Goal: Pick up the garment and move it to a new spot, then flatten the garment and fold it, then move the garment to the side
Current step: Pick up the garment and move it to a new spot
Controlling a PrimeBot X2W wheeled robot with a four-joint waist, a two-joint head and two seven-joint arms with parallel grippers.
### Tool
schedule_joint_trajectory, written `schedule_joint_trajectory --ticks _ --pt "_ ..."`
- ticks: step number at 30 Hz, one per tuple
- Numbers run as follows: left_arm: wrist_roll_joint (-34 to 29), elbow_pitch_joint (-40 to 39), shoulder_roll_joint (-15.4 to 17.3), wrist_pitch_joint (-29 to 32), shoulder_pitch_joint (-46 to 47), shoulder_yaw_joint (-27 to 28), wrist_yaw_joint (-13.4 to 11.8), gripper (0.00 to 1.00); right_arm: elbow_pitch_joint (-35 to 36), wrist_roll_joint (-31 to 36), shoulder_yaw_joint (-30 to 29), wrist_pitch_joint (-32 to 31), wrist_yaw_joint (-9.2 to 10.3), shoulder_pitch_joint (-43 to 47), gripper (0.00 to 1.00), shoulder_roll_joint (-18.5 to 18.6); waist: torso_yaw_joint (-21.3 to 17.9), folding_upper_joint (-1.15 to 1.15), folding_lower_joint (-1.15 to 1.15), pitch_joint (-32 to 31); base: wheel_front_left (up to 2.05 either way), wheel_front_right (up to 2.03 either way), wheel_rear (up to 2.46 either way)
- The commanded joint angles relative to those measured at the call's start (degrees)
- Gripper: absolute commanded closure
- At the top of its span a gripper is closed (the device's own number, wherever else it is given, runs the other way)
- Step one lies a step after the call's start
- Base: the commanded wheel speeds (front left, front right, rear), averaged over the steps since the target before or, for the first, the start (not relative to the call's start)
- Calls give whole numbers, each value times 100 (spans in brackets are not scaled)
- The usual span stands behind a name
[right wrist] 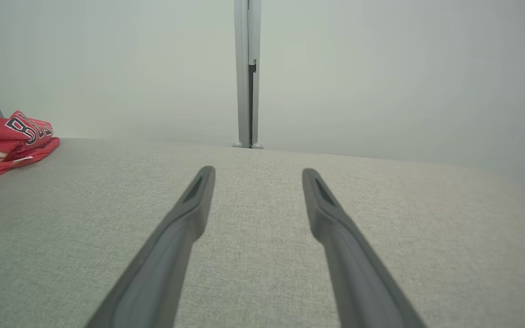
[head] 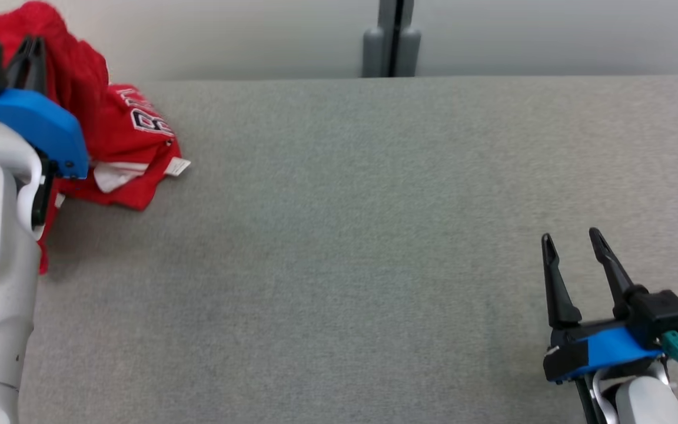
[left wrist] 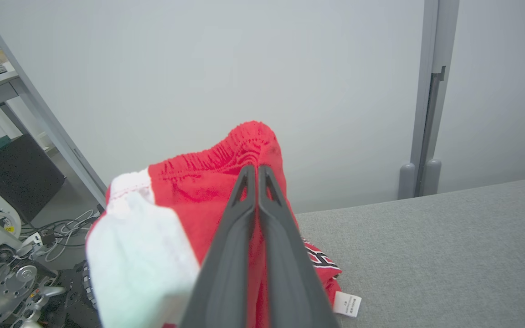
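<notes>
Garment: a red garment (head: 124,126) with white trim and black-and-white lettering, bunched at the far left of the grey bench (head: 374,247). Its lower folds lie on the bench and its upper part is raised.
Left end effector: the left end effector (left wrist: 257,169) has its fingers pressed together on the gathered elastic waistband (left wrist: 198,160), holding that edge up. The fingers hide how much cloth sits between the tips; probably a thin fold.
Right end effector: the right end effector (head: 571,237) has its fingers spread and holds nothing. It is low over the bench at the near right, well apart from the garment.
Handling: likely light and limp, so it should droop and swing rather than keep a shape. A shallow pinch could slip off.
Where to hold: the waistband looks thicker and ribbed, so it offers the surest purchase. A second hold further along it would let the cloth hang flatter.
Step in hand: the pick-up, judged barely begun.
</notes>
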State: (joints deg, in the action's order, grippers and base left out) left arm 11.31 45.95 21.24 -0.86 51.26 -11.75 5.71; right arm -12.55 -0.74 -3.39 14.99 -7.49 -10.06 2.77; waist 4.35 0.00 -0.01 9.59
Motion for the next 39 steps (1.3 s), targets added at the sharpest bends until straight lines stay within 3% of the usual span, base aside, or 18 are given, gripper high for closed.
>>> schedule_joint_trajectory --ticks 1,8,14,20,23,28,32,33,34,35,39 --pt "-41 -155 1 4 105 -127 53 100 -28 -54 -46 30 -1 137 0 23 -336 0 1 -371 0 0 0" --pt "51 -968 -203 336 56 -917 181 100 -60 -141 -274 29 -1 433 0 20 -874 0 1 -624 0 0 0" --pt "441 -1404 -658 552 -206 -1804 175 100 -61 -199 -334 28 -1 513 0 19 -1359 0 1 -474 0 0 0" --pt "753 -1020 -1484 316 -597 -2605 177 100 -61 -343 -223 28 -1 370 0 20 -1782 0 1 -209 0 0 0" --pt "888 -594 -1721 84 -845 -2875 174 100 -80 -410 -148 28 -1 295 0 20 -1967 0 1 -79 0 0 0" --pt "1289 -334 -1847 -293 -1160 -3495 126 100 -84 -495 12 28 -1 206 0 21 -2234 0 1 118 0 0 0" --pt "1591 -457 -1826 -595 -1072 -4077 -117 100 -103 -529 68 28 -1 199 0 18 -2328 0 1 200 0 0 0" --pt "1670 -496 -1827 -701 -1040 -4204 -192 84 -108 -535 73 28 -1 197 0 18 -2338 0 1 206 0 0 0" --pt "1767 -544 -1829 -799 -1017 -4311 -239 34 -116 -541 69 28 -1 198 0 19 -2342 0 1 209 0 0 0" --pt "1872 -590 -1833 -884 -988 -4414 -292 0 -128 -540 61 28 -1 202 0 20 -2338 0 1 206 0 0 0" --pt "2218 -710 -1829 -1119 -829 -4784 -436 0 -164 -543 46 28 -1 223 0 19 -2247 0 1 153 0 0 0"
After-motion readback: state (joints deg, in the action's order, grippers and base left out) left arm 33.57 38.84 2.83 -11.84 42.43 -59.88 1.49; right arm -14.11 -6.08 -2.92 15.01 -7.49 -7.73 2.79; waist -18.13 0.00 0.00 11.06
